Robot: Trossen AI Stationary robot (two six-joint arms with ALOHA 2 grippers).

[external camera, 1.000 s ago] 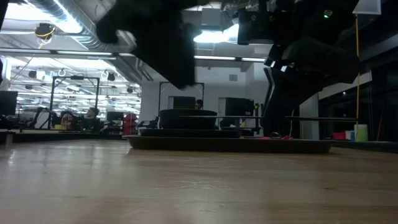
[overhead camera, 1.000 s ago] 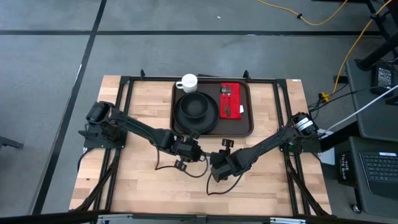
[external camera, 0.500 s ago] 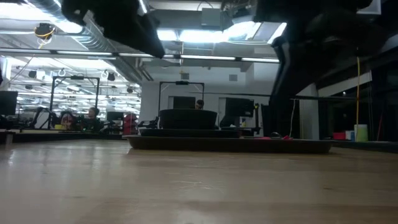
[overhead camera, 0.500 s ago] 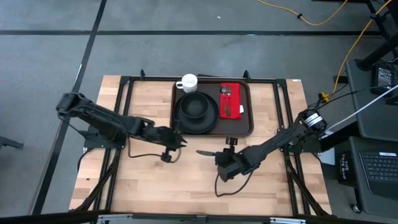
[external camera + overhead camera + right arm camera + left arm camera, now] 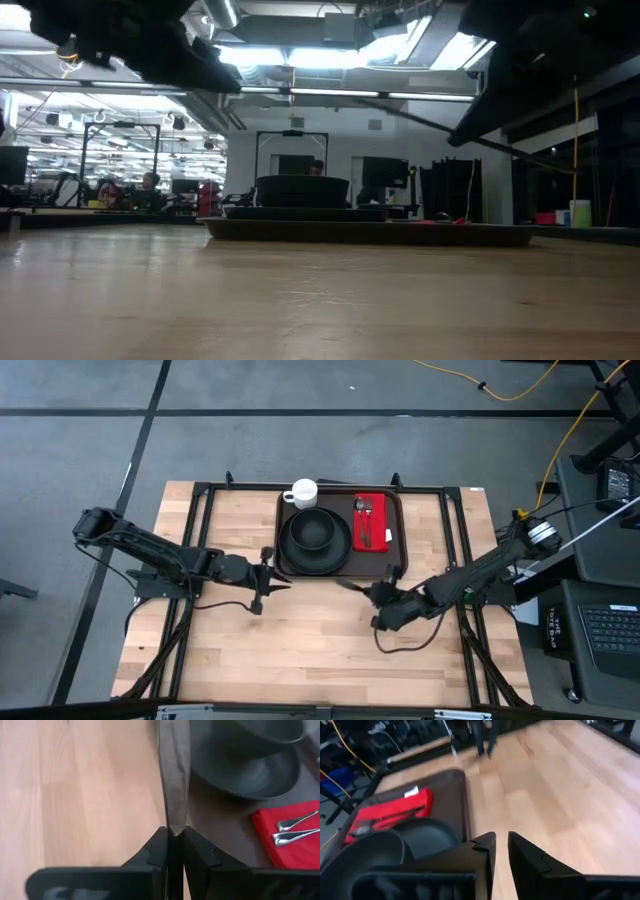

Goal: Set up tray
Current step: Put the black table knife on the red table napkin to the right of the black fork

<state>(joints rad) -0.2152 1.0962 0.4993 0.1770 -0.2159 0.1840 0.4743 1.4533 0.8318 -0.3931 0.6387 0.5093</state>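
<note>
1. Tray (image 5: 398, 565), dark brown, upper centre of the high view, loaded with black plate (image 5: 316, 545) and bowl (image 5: 315, 530), red napkin (image 5: 373, 520) topped with cutlery (image 5: 364, 520); white cup (image 5: 301, 492) at the rim's upper left.
2. Left gripper (image 5: 268, 582) just left of the tray's lower-left corner, jaws nearly together, empty.
3. Right gripper (image 5: 374, 589) below the tray's lower edge, clamped tight on a knife (image 5: 173, 775), blade over the rim.

held utensil (image 5: 173, 775) blurred and cut off at the frame edge, tray (image 5: 455, 785) partly cropped, plate (image 5: 427, 837) behind tool
</note>
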